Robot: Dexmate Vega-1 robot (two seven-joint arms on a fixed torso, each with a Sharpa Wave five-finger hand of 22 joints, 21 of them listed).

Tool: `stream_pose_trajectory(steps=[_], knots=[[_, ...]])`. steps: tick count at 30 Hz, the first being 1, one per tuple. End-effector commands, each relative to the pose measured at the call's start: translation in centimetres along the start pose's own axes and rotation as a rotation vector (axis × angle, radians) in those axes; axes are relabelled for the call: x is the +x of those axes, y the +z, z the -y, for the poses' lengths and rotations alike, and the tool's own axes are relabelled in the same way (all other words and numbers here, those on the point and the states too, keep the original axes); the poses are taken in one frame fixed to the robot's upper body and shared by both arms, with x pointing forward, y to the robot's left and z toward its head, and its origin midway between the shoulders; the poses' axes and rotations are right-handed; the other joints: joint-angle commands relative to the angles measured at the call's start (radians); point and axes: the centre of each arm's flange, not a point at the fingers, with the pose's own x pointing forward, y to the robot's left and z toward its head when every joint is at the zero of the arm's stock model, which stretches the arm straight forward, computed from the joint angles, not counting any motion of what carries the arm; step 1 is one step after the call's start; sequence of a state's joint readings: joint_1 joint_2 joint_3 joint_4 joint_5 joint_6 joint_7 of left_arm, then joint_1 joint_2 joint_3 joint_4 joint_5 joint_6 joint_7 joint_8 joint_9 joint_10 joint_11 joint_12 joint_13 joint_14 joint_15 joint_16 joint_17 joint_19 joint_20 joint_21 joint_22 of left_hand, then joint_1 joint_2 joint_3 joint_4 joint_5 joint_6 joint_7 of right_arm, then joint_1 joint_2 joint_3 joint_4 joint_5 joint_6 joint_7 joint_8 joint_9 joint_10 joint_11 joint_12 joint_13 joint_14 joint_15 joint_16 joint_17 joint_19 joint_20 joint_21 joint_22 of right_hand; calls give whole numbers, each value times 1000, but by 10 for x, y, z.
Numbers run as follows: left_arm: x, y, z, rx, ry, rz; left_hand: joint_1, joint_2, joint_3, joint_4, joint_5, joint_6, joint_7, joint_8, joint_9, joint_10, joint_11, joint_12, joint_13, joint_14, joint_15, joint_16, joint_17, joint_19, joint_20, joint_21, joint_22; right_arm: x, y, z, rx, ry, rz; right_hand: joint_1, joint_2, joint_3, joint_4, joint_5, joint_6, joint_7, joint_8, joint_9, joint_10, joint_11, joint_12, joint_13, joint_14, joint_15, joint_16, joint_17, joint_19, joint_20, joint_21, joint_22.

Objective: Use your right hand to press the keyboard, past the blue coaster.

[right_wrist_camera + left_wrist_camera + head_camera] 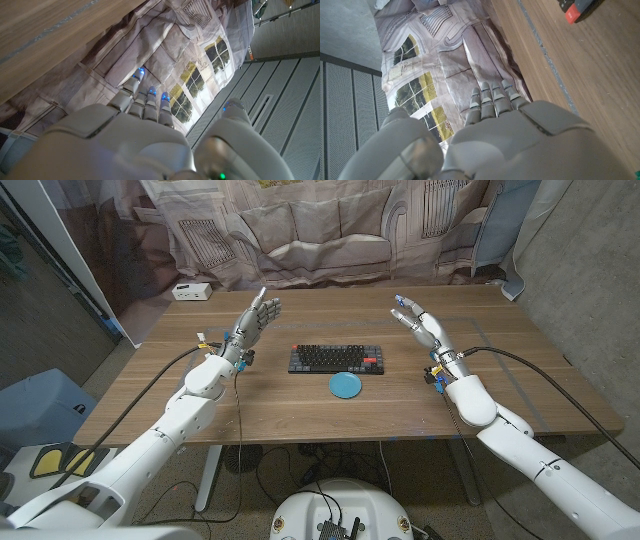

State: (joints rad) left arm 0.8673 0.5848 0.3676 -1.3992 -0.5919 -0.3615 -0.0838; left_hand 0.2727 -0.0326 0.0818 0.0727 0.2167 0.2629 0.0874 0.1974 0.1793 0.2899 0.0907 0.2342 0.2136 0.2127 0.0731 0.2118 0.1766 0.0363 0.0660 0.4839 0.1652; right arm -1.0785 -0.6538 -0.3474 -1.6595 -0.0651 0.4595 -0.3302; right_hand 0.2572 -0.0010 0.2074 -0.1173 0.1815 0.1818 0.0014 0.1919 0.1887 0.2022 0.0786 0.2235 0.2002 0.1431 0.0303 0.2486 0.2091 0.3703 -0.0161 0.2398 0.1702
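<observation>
A dark keyboard (pixel 337 359) with a red key at its right end lies in the middle of the wooden table (pixel 300 410). A round blue coaster (pixel 347 385) sits just in front of it, on the near side. My right hand (pixel 421 326) is raised above the table to the right of the keyboard, fingers straight and apart, holding nothing. My left hand (pixel 255 319) is raised to the left of the keyboard, also with fingers spread and nothing in it. A corner of the keyboard (pixel 572 11) shows in the left wrist view beyond my left hand (pixel 495 135). The right wrist view has my right hand (pixel 140 135) against the backdrop.
A small white box (pixel 192 291) stands at the table's far left corner. A printed cloth backdrop (pixel 330 230) hangs behind the table. Cables run along both forearms.
</observation>
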Motion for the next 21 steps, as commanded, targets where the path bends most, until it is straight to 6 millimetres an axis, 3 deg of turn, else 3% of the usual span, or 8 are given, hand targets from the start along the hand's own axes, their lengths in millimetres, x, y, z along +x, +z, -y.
stream_pose_trajectory(steps=[1, 2, 7, 10, 21], knots=[[-3, 0, 1, 3, -4, 2, 11, 7, 0, -5, 1, 9, 3, 8, 2, 6, 0, 2, 1, 8, 0, -1, 3, 6, 5, -7, 6, -6, 6, 4, -130, -6, 12, -1, 1, -4, -2, 7, 29, 20, 12, 1, 18, 4, 8, 0, 2, -5, 3, 0, 2, -7, -7, 2], [-3, 0, 1, 5, -6, 5, 11, 8, 0, -5, 1, 9, 3, 8, 2, 6, 0, 1, 1, 8, -1, -2, 3, 6, 5, -8, 6, -7, 7, 4, -139, -11, 13, -1, 1, -5, -3, 7, 33, 31, 12, 1, 25, 16, 9, 0, -4, -3, -1, 0, -2, -8, -11, 2], [-4, -1, 2, 15, -25, 16, 16, 12, 3, -8, 0, 7, 1, 5, 2, 2, -2, -1, -1, 6, -4, -5, 3, 1, 9, -15, 6, -10, 8, 4, -180, -1, 10, -2, 0, -7, -4, 7, 38, 46, 13, 1, 30, 27, 7, -1, -15, 1, -9, 0, -13, -8, -20, 2], [-4, -1, 2, 17, -30, 14, 17, 14, 3, -8, 0, 7, 0, 5, 2, 1, 0, -2, -1, 4, -2, -6, 3, 0, 10, -18, 6, -11, 10, 2, -215, 5, 10, -2, 3, -7, -4, 8, 48, 24, 14, 1, 21, 20, 1, -1, -33, -1, -19, 0, -32, -9, -31, 2], [-3, -3, 2, 10, -37, 5, 22, 17, 5, -11, -2, 9, 0, 4, 2, -1, -1, -4, -3, 3, -3, -8, 3, -2, 13, -26, 6, -9, 15, -4, -364, 28, -16, 2, 6, -7, -8, 10, 51, 12, 12, 1, -10, 7, -15, 0, -66, -4, -36, -1, -65, -5, -46, 3]])
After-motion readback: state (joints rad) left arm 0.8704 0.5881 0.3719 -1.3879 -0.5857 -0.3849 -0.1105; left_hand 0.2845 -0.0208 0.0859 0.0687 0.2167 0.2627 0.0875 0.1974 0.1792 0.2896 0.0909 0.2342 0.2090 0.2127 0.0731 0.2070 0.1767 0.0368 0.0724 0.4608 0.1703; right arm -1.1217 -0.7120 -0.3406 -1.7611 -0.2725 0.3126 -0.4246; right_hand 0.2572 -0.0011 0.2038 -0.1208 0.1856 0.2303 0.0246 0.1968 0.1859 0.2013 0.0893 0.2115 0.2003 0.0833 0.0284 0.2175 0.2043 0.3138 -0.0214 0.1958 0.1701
